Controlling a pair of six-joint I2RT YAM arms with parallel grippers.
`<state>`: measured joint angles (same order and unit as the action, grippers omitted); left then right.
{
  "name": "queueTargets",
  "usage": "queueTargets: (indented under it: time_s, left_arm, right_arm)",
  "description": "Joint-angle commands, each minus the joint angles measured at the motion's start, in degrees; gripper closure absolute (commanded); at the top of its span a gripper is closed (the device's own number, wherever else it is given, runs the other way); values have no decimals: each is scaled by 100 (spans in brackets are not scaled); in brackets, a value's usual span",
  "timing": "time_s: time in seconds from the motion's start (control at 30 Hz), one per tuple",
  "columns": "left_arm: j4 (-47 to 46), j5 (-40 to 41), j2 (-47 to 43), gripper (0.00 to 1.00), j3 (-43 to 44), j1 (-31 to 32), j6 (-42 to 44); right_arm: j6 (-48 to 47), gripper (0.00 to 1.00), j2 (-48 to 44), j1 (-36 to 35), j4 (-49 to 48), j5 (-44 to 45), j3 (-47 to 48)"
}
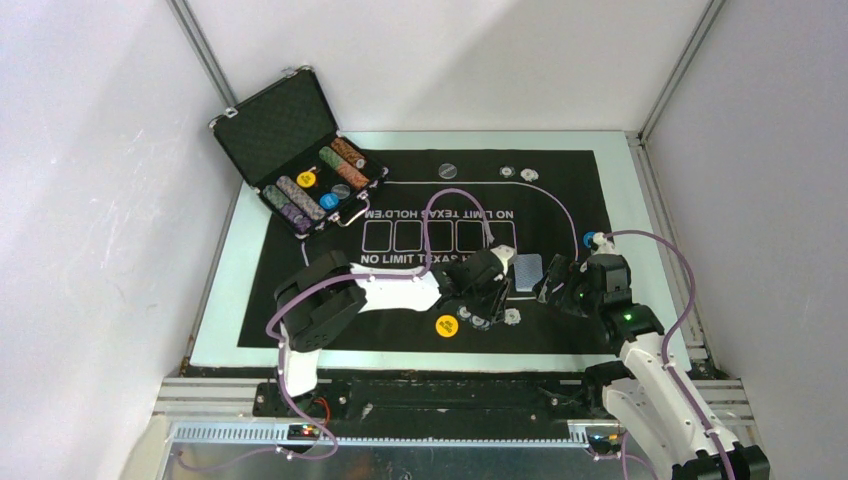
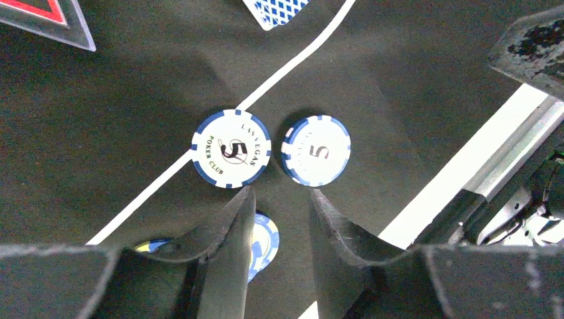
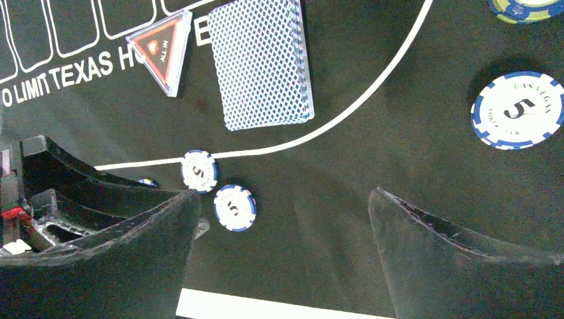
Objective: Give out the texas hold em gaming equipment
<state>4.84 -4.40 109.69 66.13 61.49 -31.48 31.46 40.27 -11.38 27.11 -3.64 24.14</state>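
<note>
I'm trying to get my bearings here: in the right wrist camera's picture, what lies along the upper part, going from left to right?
red-black triangle marker → blue-backed card deck → blue-and-white 5 chip

Top view, worktop (image 1: 222,290): your black case (image 1: 275,125) stands open at the far left, with rows of chips (image 1: 300,200) inside. On the mat (image 1: 300,300), the left pincer (image 1: 478,305) sits low at near centre. A yellow disc (image 1: 446,326) lies just near-left of it and a small chip (image 1: 513,316) just right. The blue-backed cards (image 1: 529,269) lie between it and the right pincer (image 1: 555,281). Two pale chips (image 1: 508,172) rest at the far edge.
</note>
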Motion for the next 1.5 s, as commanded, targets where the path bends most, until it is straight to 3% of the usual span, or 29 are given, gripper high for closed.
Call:
queueTargets:
  time_s: [0.0, 0.23, 0.63, 1.07, 1.47]
  left_arm:
    - [-10, 58, -22, 60, 172, -6, 59]
    - [52, 849, -410, 58, 160, -149, 49]
    - [179, 190, 460, 61, 878, -498, 104]
    - [132, -187, 344, 62, 370, -169, -46]
    - [147, -63, 120, 61, 351, -15, -26]
  right_arm:
    - [44, 1, -97, 30, -95, 74, 21]
    - [43, 0, -108, 29, -99, 85, 21]
    - [44, 0, -27, 31, -133, 110, 21]
    - [44, 0, -81, 41, -110, 140, 25]
    - [45, 1, -96, 46, -99, 137, 20]
